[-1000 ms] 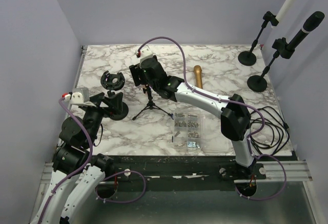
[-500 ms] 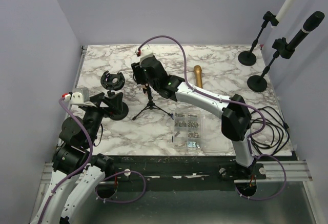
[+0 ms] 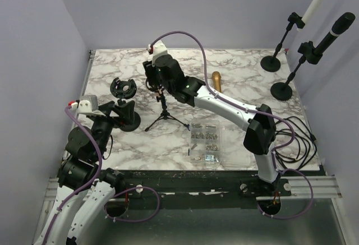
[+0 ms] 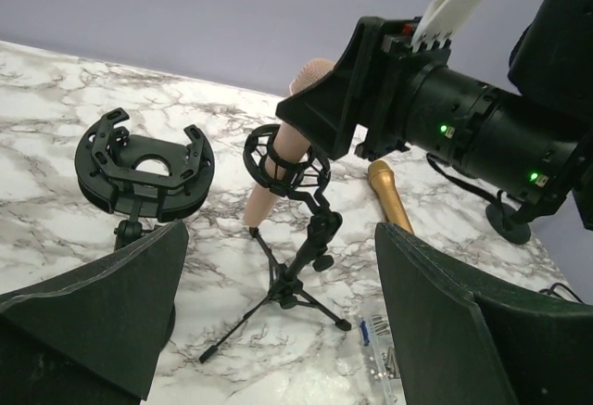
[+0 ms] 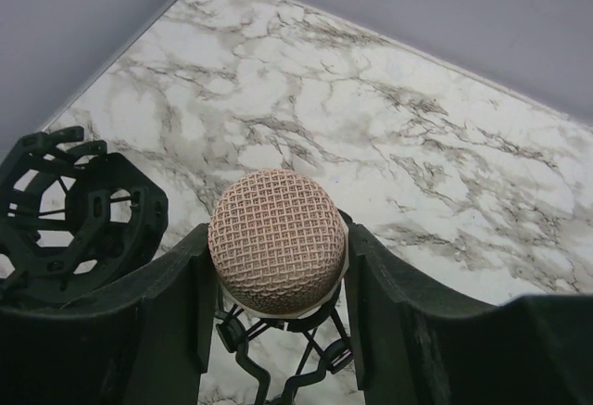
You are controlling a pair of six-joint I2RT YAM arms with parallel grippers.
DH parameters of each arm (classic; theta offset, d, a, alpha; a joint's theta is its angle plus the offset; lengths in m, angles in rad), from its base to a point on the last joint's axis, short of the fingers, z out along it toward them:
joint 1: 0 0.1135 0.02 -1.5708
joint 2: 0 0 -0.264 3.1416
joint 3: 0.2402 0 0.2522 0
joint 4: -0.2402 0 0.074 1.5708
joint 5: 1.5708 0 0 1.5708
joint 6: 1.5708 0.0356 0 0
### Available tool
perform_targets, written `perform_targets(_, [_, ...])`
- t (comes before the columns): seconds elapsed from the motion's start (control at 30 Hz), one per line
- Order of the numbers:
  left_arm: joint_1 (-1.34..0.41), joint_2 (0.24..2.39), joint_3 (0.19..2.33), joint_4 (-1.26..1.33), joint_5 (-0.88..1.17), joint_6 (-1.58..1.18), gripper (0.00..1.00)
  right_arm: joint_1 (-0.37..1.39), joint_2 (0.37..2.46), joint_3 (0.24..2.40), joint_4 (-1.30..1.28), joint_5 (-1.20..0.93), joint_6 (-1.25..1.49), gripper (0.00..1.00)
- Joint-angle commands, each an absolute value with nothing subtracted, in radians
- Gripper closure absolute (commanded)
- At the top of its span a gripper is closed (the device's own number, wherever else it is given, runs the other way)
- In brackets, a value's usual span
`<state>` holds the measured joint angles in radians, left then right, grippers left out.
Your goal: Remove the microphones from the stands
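1. The pink microphone [image 5: 278, 241] sits head-up and tilted in the shock-mount ring [image 4: 278, 169] on top of the tripod stand [image 3: 164, 116], which is the reference for every place below.
2. The right claw [image 5: 278, 280] stands over the tripod stand, one finger on each side of the mesh head. The fingers have closed on it, and they grip it.
3. To do this step well, get a firm, even pinch first. The mesh head is round and may slip, so a hold lower, at the collar, would likely be surer.
4. Then pull along the microphone's own slant, up and away from the ring. A sideways tug would probably tip so light a tripod stand.
5. The left claw [image 4: 278, 322] hangs wide open and empty on the near-left side of the tripod stand. It could pin a leg if the ring clings.
6. Left of the tripod stand lies a spare shock mount [image 3: 123, 88], near enough to matter on a leftward swing.
7. Right of the tripod stand lies a gold microphone [image 3: 216, 82], and a clear parts box [image 3: 205, 140] lies at the near right.
8. Straight above the tripod stand the air is open. Beyond it the table [image 3: 252, 82] runs bare to the back wall.
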<state>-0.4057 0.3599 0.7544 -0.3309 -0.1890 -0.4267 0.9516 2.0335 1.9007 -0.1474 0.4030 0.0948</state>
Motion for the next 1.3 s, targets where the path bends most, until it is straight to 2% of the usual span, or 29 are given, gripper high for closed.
perform_targets(0.0, [-0.395, 0.367, 0.744, -0.316, -0.161, -0.433, 0.16, 0.950, 1.992, 2.014, -0.188, 0.403, 0.067, 0.86])
perform_targets(0.2, [-0.390, 0.371, 0.744, -0.314, -0.155, -0.434, 0.16, 0.950, 1.955, 2.158, -0.228, 0.434, 0.022, 0.92])
perform_targets(0.33, [-0.385, 0.375, 0.744, -0.312, -0.149, -0.436, 0.16, 0.950, 1.852, 2.152, -0.181, 0.421, 0.011, 0.96])
perform_targets(0.5, [-0.379, 0.375, 0.742, -0.311, -0.143, -0.438, 0.16, 0.950, 1.672, 1.984, -0.043, 0.440, 0.010, 0.96])
perform_targets(0.63, [-0.376, 0.375, 0.741, -0.309, -0.139, -0.439, 0.16, 0.950, 1.505, 1.719, 0.188, 0.557, -0.078, 0.96])
perform_targets(0.83, [-0.374, 0.378, 0.742, -0.309, -0.131, -0.441, 0.16, 0.937, 1.466, 1.543, 0.252, 0.811, -0.233, 0.95])
perform_targets(1.03, [-0.370, 0.383, 0.741, -0.304, -0.114, -0.447, 0.16, 0.853, 1.549, 1.596, -0.095, 0.867, -0.125, 0.99])
perform_targets(1.17, [-0.365, 0.384, 0.740, -0.303, -0.107, -0.449, 0.16, 0.752, 1.597, 1.646, -0.313, 0.647, 0.051, 0.99])
perform_targets(1.27, [-0.364, 0.384, 0.739, -0.304, -0.109, -0.451, 0.16, 0.656, 1.731, 1.822, -0.564, 0.496, 0.155, 0.99])
